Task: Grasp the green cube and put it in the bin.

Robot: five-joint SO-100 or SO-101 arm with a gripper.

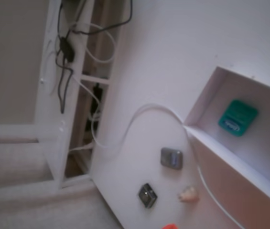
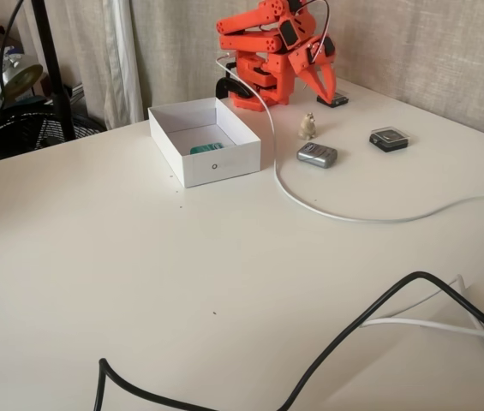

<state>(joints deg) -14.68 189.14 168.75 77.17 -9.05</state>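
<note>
The green cube [image 1: 237, 118] lies flat on the floor of the bin [image 1: 206, 102], pale oval mark facing up. In the other fixed view the green cube [image 2: 206, 148] shows just over the front wall of the white bin [image 2: 218, 163]. The orange arm [image 2: 267, 43] is folded up at the table's back edge, right of the bin. Its gripper [image 2: 321, 90] points down at the table, well away from the cube and holding nothing. The gap between its fingers is not clear enough to read. Only an orange tip [image 1: 169, 226] of the arm shows at the bottom edge.
A grey block [image 2: 317, 154], a black block [image 2: 389, 138] and a small pale figurine [image 2: 307, 126] sit right of the bin. Another dark block [image 2: 333, 100] lies by the gripper. A white cable [image 2: 310, 201] runs past the bin, and a black cable [image 2: 353, 330] crosses the front.
</note>
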